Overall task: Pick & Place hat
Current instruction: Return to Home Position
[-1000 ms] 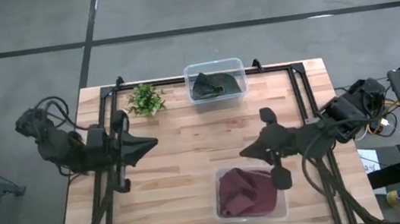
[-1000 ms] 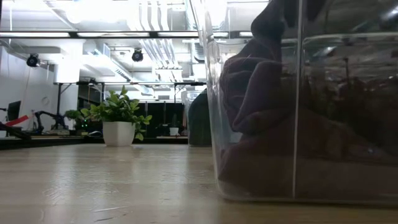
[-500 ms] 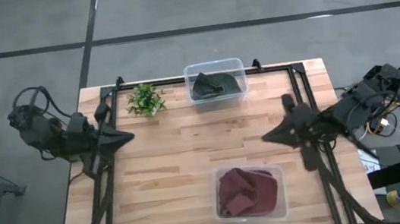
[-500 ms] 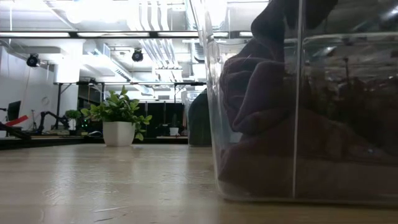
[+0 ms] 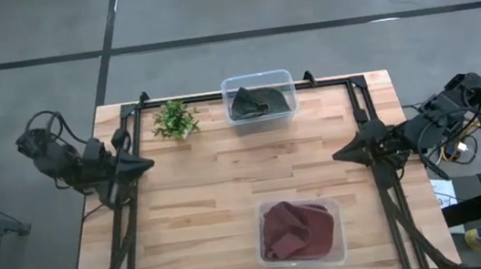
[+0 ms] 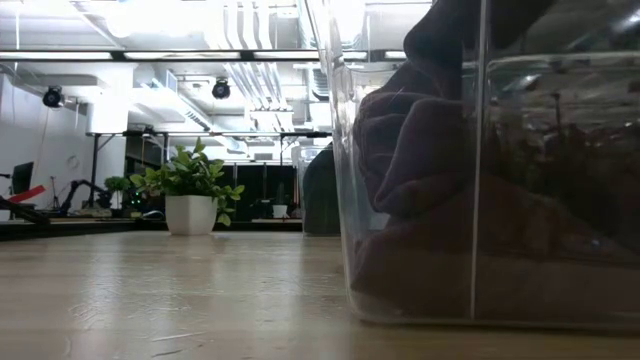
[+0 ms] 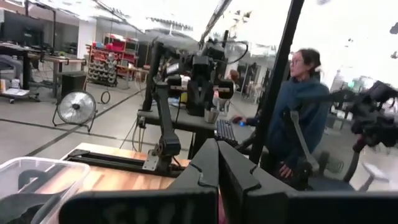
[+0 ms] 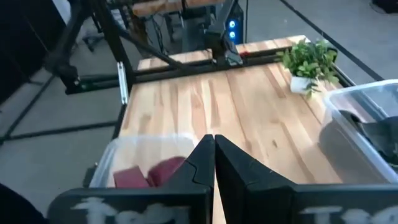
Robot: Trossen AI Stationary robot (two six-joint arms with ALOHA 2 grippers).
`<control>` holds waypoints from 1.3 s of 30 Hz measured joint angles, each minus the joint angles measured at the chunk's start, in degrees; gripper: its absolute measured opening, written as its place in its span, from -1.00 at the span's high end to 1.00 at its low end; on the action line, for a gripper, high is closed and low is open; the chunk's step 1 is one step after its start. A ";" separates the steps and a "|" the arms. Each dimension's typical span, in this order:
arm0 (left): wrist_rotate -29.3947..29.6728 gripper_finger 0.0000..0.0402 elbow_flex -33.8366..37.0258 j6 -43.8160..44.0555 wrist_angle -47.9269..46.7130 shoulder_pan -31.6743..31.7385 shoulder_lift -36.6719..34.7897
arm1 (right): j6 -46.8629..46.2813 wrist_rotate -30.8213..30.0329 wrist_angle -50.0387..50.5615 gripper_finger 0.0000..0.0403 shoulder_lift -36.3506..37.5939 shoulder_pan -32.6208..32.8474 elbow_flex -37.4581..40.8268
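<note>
The crumpled maroon fabric cap (image 5: pixel 294 227) lay bunched in soft folds inside the clear plastic bin (image 5: pixel 340 242) near the wooden worktop's (image 5: pixel 219 183) front edge. The left arm (image 5: pixel 88 162) sat at the worktop's left edge and the right arm (image 5: pixel 402 138) at its right edge. Both had their jaws pressed together.

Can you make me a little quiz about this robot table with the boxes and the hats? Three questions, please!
1. True or false: the maroon cap lies inside a clear bin.
2. What stands beside the far bin on the table? A) a plant B) a cup C) a ball
3. Fill in: the left gripper and the right gripper both have their fingers ____.

Key: 1 true; 2 A; 3 shut.
</note>
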State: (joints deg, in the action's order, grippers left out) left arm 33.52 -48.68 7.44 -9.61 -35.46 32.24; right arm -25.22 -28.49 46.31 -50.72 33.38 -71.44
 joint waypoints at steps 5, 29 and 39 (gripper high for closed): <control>-0.16 1.00 9.54 -3.37 10.52 0.03 -4.22 | 4.42 -0.09 -15.43 0.96 6.49 -0.02 11.60; -12.79 1.00 38.24 -4.89 29.99 1.96 -20.75 | 17.07 12.08 -56.86 0.96 34.97 -1.94 54.40; -12.42 1.00 42.02 -2.88 30.93 8.37 -22.11 | 13.89 13.84 -57.77 0.96 47.42 -5.74 64.86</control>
State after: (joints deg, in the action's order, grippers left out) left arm 21.09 -6.67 4.56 21.32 -27.09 10.13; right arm -11.33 -14.65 -11.46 -3.30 27.65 -6.59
